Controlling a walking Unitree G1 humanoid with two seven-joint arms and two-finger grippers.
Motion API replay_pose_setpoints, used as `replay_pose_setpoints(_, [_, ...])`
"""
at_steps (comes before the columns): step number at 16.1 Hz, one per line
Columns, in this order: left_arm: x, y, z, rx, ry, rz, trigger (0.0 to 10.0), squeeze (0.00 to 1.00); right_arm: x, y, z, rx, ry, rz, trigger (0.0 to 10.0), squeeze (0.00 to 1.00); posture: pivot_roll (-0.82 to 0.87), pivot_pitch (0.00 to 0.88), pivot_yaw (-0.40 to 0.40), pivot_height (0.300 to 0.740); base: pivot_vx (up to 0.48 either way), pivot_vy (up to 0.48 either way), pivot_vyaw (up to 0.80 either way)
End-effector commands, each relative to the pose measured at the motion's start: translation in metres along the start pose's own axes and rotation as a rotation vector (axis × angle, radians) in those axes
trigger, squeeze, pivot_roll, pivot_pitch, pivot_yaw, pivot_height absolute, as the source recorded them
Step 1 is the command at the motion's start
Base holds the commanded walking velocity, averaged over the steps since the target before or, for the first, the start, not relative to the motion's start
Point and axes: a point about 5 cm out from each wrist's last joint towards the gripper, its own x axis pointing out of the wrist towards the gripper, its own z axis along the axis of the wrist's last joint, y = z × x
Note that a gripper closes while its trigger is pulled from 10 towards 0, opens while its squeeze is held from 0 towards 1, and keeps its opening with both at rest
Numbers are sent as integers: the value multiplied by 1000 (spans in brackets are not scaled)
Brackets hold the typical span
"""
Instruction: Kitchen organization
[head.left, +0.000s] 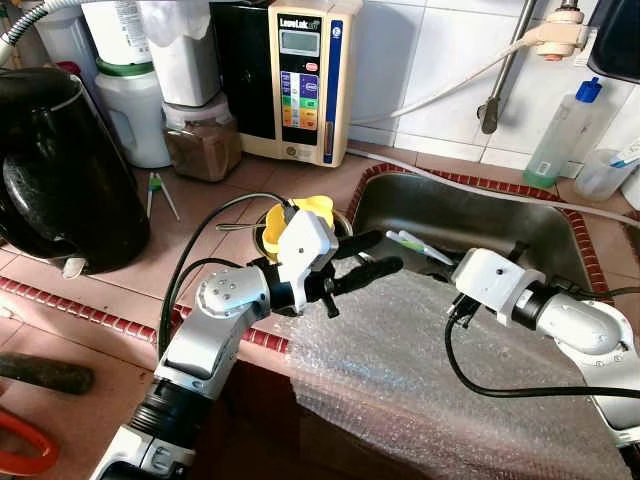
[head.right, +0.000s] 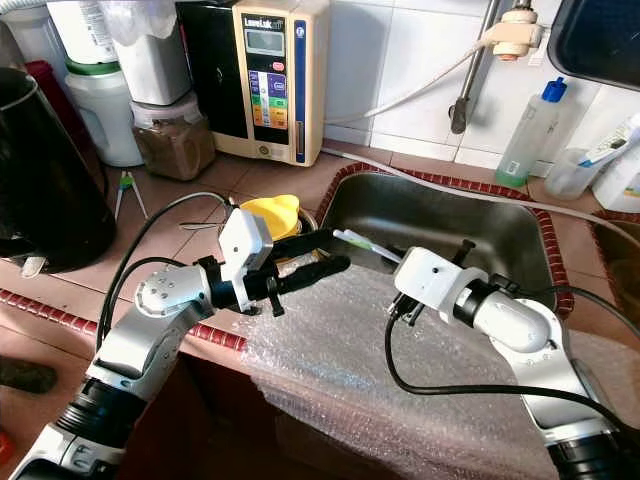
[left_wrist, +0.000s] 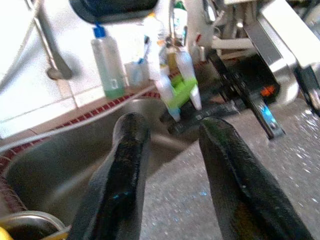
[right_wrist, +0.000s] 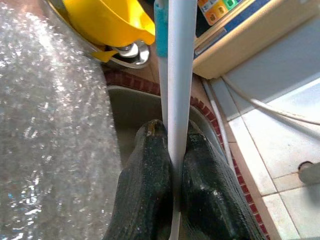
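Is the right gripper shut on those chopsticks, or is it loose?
Shut on them. In the right wrist view both black fingers press against the chopsticks from either side, with no gap showing.

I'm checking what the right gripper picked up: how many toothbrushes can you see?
1 at most. Two white chopsticks are clamped together in the right gripper over the sink; what may be a toothbrush stands in the clear cup on the counter right of the sink.
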Motion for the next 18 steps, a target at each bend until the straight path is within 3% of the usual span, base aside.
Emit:
replay_pose_setpoints(1, [4, 1, 3, 23, 15, -32, 10000, 1000, -6, -8, 1, -23, -3, -28, 0, 0, 30, 21, 9, 740, 0, 0, 0])
replay_pose_setpoints(10, [-7, 30, -17, 88, 120, 118, 10000, 1000, -18, -16, -1, -10, 18, -90, 0, 0, 22, 26, 15, 740, 0, 0, 0])
replay_pose_setpoints(14, [-10, 34, -23, 98, 135, 136, 10000, 1000, -31, -31, -14, -34, 110, -197, 0, 0, 18, 28, 18, 740, 0, 0, 0])
replay_pose_setpoints(15, [-10, 34, -24, 97, 138, 135, 10000, 1000, -35, -38, -24, -29, 180, -256, 0, 0, 18, 28, 18, 740, 0, 0, 0])
replay_pose_setpoints(18, [-12, 34, -26, 106, 147, 128, 10000, 1000, -36, -42, -40, 27, 240, -330, 0, 0, 24, 30, 20, 740, 0, 0, 0])
